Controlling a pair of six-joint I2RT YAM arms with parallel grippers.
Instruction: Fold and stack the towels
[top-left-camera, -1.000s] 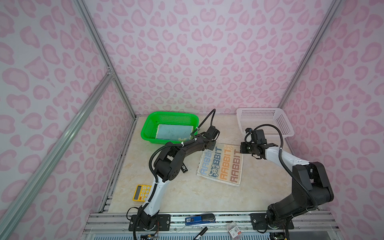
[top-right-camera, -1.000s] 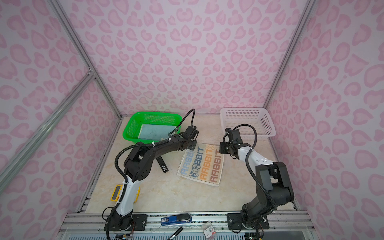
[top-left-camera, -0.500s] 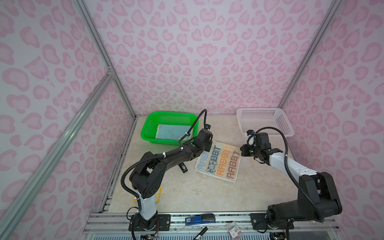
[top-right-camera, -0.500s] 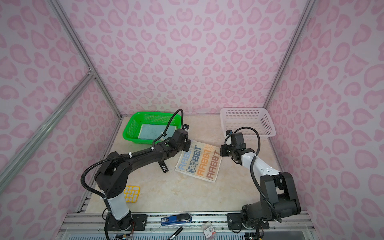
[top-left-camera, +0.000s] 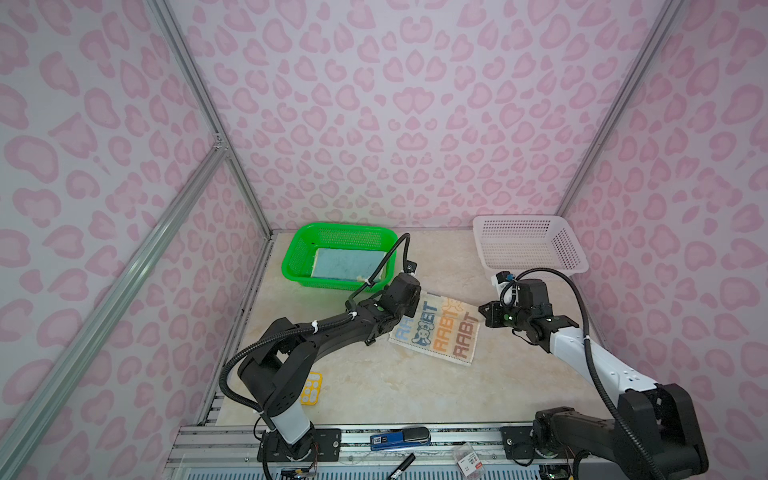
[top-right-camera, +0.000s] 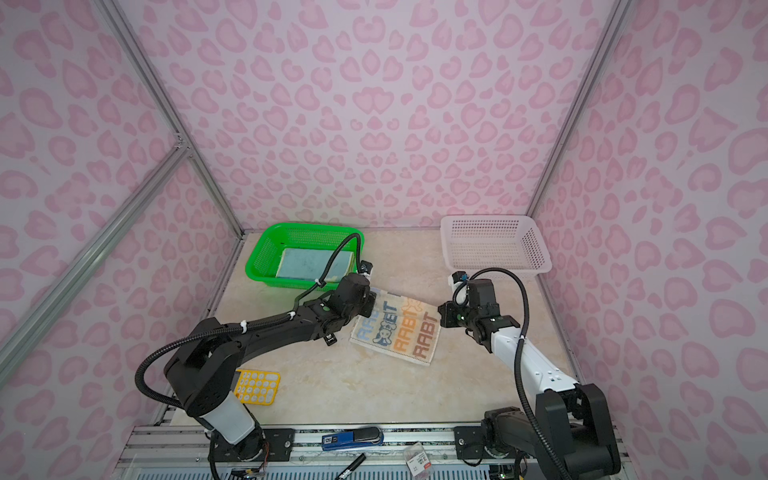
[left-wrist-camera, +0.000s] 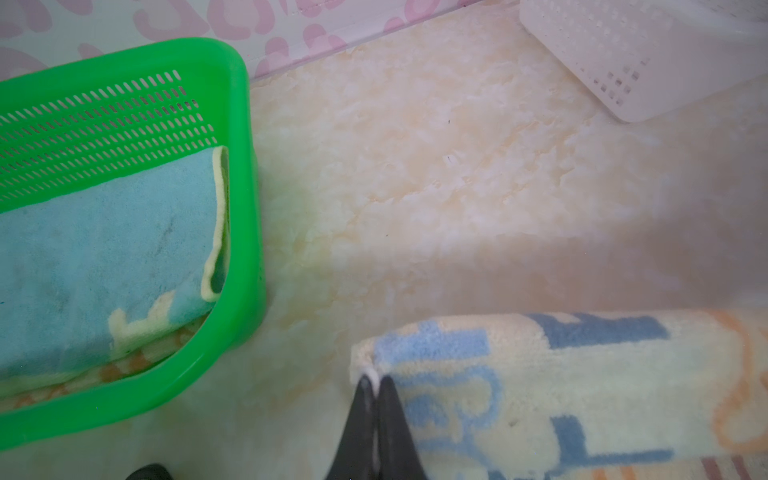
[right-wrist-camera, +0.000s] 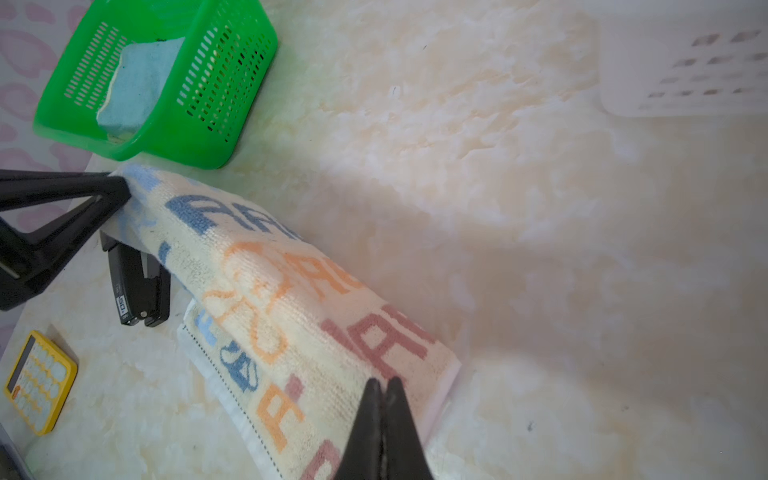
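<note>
The cream towel (top-left-camera: 438, 332) with the big coloured letters lies in the middle of the counter (top-left-camera: 374, 386), between the two arms. Its near part is flat, while its far edge is lifted and curls over like a soft roll. The left fingers (left-wrist-camera: 359, 424) are pressed together on the far-left corner of this towel, and the right fingers (right-wrist-camera: 368, 428) are closed in the same way on the far-right corner. I think the two corners are held at the same height so that the edge stays straight and can be laid evenly on the near edge, which would make the first fold. A light blue towel (top-left-camera: 345, 264) already lies folded in the green basket (top-left-camera: 332, 286) at the far left, probably as the start of the stack. The white basket (top-left-camera: 569, 249) stands at the far right. A black stapler (right-wrist-camera: 139, 286) lies just beside the left side of the cream towel, so the fold could catch on it, and a yellow calculator (right-wrist-camera: 39, 382) lies nearer, at the left.
</note>
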